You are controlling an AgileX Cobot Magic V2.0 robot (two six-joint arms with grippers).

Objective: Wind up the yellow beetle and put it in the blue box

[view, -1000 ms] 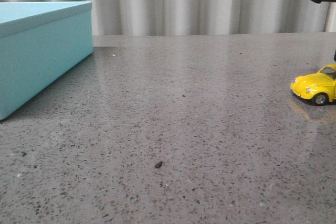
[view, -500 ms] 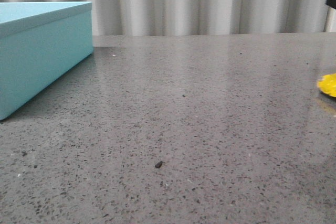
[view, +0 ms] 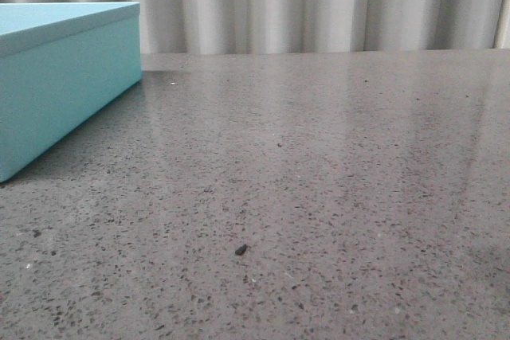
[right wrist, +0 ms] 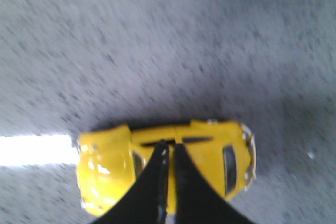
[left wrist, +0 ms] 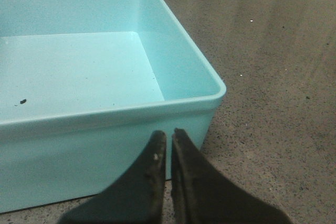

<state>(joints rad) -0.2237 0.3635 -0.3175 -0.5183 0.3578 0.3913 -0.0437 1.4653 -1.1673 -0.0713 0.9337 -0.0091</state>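
Right wrist view: the yellow beetle (right wrist: 168, 169) sits directly under the right pincer (right wrist: 169, 153), its long axis running across the line of the fingers, so the tips point down at the middle of its roof. The fingers are drawn nearly together with only a thin slit between them, and they do not grip the car; whether the tips touch the roof or hang just above it I cannot tell, since the picture is blurred. The beetle stands on the speckled grey table (right wrist: 157, 40) (it does not show in the front view, which takes in only bare table and the near corner of the blue box (view: 64, 85)).

In the left wrist view the box (left wrist: 105, 66) is open and holds no car. The left pincer (left wrist: 169, 140), also pressed nearly shut and holding nothing, sits just outside its near wall. By my judgement the right arm is far nearer the beetle, and the box lies well away toward the left arm.
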